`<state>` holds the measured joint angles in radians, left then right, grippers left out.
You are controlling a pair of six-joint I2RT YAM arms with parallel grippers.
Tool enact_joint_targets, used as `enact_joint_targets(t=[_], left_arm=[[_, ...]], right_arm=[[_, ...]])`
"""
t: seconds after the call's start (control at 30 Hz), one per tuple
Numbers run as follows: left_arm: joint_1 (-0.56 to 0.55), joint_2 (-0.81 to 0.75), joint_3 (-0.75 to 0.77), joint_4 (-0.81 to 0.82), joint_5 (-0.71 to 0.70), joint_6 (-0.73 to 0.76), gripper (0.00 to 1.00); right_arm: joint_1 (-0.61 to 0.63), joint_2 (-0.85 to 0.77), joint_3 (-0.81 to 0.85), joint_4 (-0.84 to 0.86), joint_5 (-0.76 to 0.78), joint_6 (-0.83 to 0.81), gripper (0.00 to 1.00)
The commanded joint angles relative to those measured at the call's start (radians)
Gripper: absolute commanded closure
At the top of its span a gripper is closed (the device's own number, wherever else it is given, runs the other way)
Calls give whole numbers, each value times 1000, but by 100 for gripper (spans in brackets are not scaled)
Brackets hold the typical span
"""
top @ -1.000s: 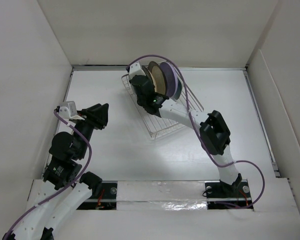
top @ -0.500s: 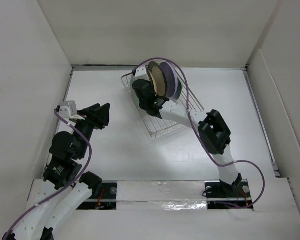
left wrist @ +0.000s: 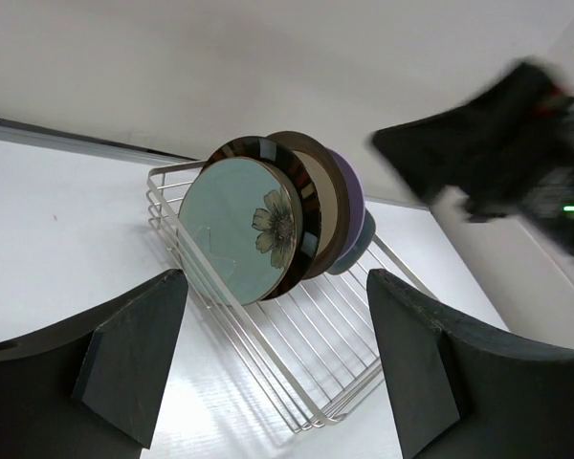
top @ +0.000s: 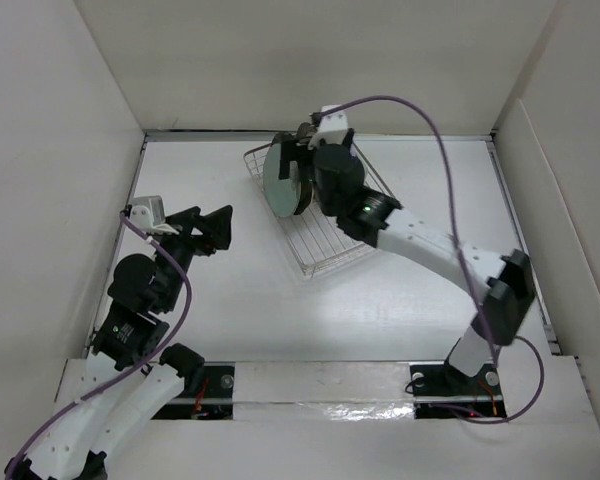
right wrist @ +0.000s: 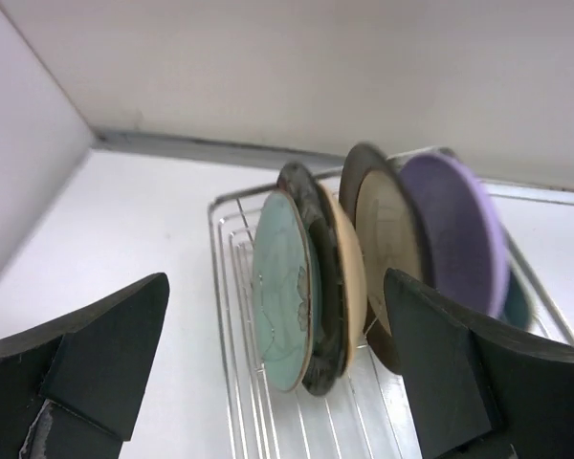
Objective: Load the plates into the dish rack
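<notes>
plates (left wrist: 244,229) upright in the dish rack (left wrist: 311,378), left fingers (left wrist: 124,368) and right fingers (right wrist: 91,354) both wide apart, empty

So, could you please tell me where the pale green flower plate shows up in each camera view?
Top view: the flower plate stands upper middle, at the left end of the row.
Left wrist: the flower plate sits at the centre, face toward the camera, front of the row.
Right wrist: the flower plate is lower centre, nearly edge-on, leftmost.
Shared landmark: the wire rack holding it.
</notes>
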<state>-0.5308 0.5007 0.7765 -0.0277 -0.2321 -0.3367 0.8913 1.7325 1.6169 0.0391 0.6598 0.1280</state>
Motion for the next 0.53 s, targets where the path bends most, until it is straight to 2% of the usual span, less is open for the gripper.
enact_joint_targets(t=[0.0,0.03,0.07,0.13,0.17,0.3,0.33,0.43,0.5], left_arm=[[-6,5,9,29,8,18,27],[-6,7,9,29,5,16,26],[-6,7,10,29,2,19,26],[-6,13,17,29,-4,18,26],[-6,16,20,29,-6,19,27],[-6,36,40,29,7,13,26],[-6,42,43,29,20,10,27],[-6,74,55,29,45,-1,27],[-6,96,72,29,71,-12,24]], right_arm=[[8,-212,-130,108,-2,67,1],[8,-273,-252,129,12,87,1],[-5,-404,-315,148,30,96,1],[-28,-546,-438,165,49,142,1],[-41,-688,-554,163,81,157,1],[-182,-994,-768,76,75,257,1],[-259,-1034,-793,61,54,286,1],[-385,-1088,-833,2,-86,335,1],[-422,-1076,-827,-8,-204,343,1]])
